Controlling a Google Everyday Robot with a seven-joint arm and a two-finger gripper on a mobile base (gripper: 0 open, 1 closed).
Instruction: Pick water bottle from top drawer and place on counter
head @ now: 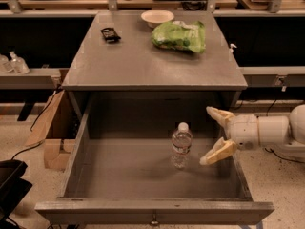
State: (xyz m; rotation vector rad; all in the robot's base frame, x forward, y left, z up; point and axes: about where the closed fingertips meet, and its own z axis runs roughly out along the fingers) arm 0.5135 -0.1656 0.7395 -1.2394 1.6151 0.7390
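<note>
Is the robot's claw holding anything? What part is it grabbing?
Nothing is held. The claw is open at the right side of the top drawer, beside the upright water bottle and not gripping it.

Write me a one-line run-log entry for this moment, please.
stage: pre-grasp | gripper: open, right of water bottle, not touching | water bottle: upright in open drawer | counter: bowl, green bag, no bottle yet
</note>
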